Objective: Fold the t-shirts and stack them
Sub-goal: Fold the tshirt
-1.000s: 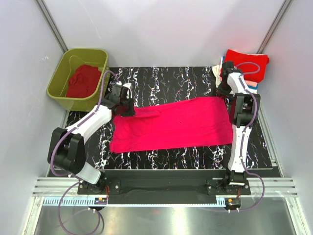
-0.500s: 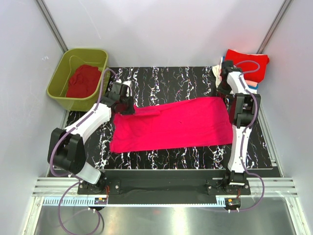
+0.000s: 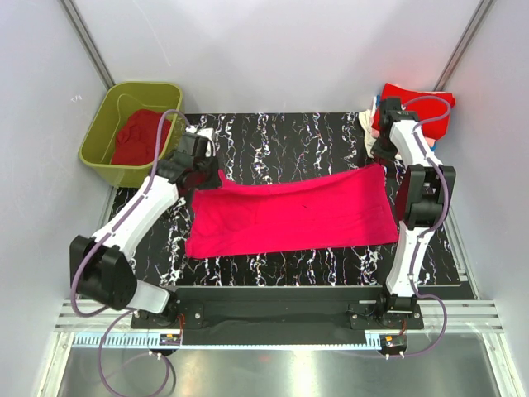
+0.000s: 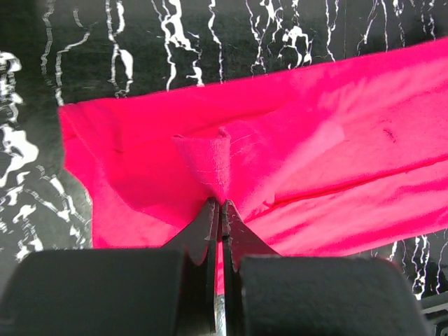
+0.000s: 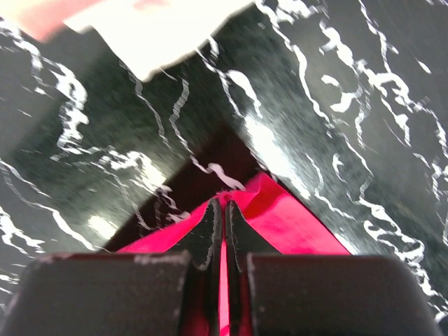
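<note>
far edge of the magenta t-shirt (image 3: 289,211) has lifted off the marbled table (image 3: 281,136) since a second ago; near hem lies flat at centre. left gripper (image 4: 218,204) pinched tight on the far-left corner, right gripper (image 5: 222,204) clamped on the far-right corner, likely to carry that edge forward for a fold. folded stack (image 3: 417,107) waits far right.

1. The left arm (image 3: 139,213) and right arm (image 3: 403,256) are built from white links and black joints.
2. A purple cable (image 3: 157,132) is looped along each.
3. Black fingers (image 4: 199,231) are fitted.
</note>
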Available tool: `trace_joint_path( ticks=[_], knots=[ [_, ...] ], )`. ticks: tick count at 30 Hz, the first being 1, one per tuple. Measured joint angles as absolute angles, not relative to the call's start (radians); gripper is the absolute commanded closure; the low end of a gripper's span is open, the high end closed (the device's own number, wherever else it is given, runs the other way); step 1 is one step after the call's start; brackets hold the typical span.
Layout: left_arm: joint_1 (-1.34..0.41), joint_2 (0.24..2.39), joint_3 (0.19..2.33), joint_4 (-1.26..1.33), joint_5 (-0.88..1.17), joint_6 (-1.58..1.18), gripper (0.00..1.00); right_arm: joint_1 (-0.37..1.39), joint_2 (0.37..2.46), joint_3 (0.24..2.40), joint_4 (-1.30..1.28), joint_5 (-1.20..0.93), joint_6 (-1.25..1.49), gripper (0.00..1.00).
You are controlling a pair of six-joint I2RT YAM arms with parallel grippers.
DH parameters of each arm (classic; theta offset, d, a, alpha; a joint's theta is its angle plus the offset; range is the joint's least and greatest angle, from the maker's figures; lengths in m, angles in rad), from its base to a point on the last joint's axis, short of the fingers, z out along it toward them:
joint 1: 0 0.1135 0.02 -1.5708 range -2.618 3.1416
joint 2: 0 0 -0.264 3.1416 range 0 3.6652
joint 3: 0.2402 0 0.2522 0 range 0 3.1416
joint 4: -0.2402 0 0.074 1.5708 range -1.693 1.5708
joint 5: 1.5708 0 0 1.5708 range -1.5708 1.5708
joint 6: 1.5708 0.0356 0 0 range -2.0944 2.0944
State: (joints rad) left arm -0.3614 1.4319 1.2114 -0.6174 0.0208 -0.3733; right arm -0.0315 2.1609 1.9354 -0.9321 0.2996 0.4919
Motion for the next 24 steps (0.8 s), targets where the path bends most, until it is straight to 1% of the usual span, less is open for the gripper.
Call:
trace_joint_path(
  ticks=[4,11,16,22,24],
  knots=[
    [-0.361,1.366,1.196,-0.641,0.002,-0.371,1.0,-0.031,2.124,1.869,-0.932,0.316,0.492,1.0],
    [-0.361,1.251,1.077,-0.661,-0.024,-0.366,1.0,-0.031,2.055,1.74,-0.926,0.337,0.497,1.0],
    [-0.361,1.246,1.013,-0.665,-0.031,-0.366,1.0,-0.031,1.993,1.626,-0.902,0.35,0.509,1.0],
    [-0.361,1.246,1.006,-0.664,-0.042,-0.354,1.0,-0.032,1.925,1.494,-0.872,0.356,0.517,1.0],
    [-0.361,1.247,1.006,-0.664,-0.047,-0.347,1.0,-0.032,1.9,1.451,-0.86,0.357,0.517,0.96]
  ],
)
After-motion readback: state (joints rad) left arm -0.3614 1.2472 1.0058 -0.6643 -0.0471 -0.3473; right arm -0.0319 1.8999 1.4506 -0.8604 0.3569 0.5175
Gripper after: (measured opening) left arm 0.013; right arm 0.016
